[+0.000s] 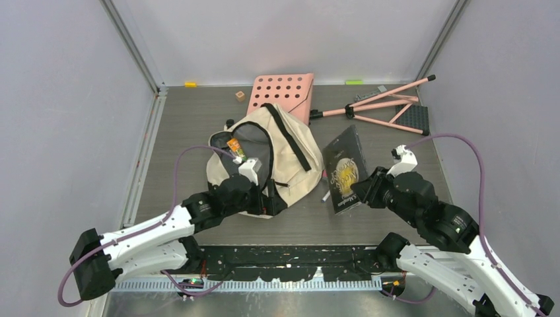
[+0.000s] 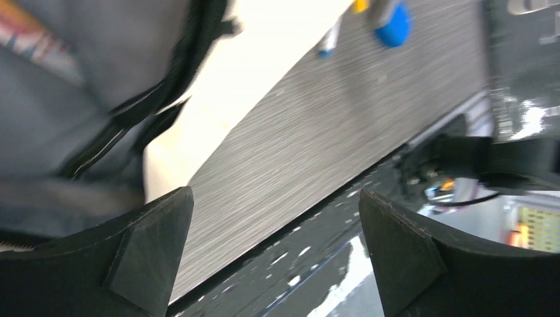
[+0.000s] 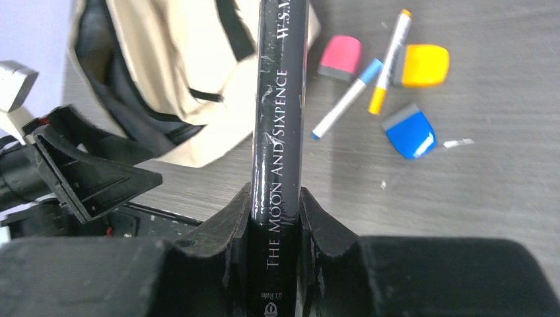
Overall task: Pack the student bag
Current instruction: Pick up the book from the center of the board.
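Note:
The student bag [image 1: 290, 148] is a cream backpack with black straps. It lies at the table's middle with its grey-lined mouth [image 1: 249, 140] open to the left, and an orange item [image 1: 235, 148] sits in it. My left gripper [image 1: 264, 195] is open and empty at the bag's near edge. In its wrist view [image 2: 274, 218] the bag's cream fabric [image 2: 264, 59] lies just beyond the jaws. My right gripper [image 1: 366, 191] is shut on a black book [image 1: 345, 168], held by its spine above the table to the right of the bag. The spine [image 3: 277, 132] reads "The Moon and Sixpence" between my jaws [image 3: 276, 205].
Under the book lie a pink eraser [image 3: 340, 56], a yellow eraser [image 3: 422, 65], a blue eraser [image 3: 409, 132] and two markers [image 3: 347, 99]. A pink perforated board [image 1: 284, 92] and a folded pink stand [image 1: 386, 105] are at the back. A small wooden block [image 1: 240, 96] lies at the back left.

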`<state>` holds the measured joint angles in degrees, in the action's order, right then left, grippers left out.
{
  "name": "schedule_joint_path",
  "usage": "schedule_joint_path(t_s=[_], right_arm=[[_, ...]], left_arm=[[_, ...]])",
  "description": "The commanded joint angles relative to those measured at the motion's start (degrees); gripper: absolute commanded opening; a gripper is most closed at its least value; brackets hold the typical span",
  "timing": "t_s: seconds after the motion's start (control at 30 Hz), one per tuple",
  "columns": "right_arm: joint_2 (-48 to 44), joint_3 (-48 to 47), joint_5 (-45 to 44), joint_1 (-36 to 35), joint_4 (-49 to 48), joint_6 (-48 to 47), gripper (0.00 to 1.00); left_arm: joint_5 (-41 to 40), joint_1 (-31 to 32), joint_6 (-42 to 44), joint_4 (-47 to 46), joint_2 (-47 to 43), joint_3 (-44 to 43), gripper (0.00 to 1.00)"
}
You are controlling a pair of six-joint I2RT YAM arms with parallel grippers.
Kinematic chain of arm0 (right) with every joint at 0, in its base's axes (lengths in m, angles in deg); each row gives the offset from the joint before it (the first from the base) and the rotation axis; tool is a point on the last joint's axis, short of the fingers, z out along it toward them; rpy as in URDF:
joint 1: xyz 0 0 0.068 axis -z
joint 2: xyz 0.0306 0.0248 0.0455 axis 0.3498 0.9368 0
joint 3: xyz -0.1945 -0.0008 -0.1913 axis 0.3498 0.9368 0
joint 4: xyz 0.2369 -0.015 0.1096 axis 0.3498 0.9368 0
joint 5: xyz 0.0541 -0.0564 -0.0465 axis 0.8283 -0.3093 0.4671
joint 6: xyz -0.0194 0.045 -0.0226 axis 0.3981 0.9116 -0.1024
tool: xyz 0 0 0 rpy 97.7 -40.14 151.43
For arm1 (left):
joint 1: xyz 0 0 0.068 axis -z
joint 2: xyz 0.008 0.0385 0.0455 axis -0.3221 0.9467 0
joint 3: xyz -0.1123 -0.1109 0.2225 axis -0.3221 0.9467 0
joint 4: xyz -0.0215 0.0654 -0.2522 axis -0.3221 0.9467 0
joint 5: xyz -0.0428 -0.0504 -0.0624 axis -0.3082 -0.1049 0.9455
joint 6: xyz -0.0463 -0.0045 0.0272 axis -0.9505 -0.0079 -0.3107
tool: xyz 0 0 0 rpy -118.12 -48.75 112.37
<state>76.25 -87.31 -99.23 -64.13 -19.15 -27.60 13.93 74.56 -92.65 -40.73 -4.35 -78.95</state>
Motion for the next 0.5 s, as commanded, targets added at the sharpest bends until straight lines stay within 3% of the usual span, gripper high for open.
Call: schedule_joint_path(t_s=[0.0, 0.2, 0.47], right_arm=[[-0.9, 1.4, 5.4, 0.1, -23.6, -2.0, 0.01], [0.7, 6.0, 13.0, 0.1, -40.7, -0.3, 0.01], [5.0, 8.0, 24.2, 0.1, -57.0, 4.2, 0.00]], left_arm=[[4.0, -0.2, 2.7, -14.1, -1.3, -4.0, 1.00], [4.9, -0.2, 3.8, -27.2, -4.0, -2.5, 1.00], [-1.0, -0.7, 1.7, -30.6, -8.4, -2.4, 1.00]])
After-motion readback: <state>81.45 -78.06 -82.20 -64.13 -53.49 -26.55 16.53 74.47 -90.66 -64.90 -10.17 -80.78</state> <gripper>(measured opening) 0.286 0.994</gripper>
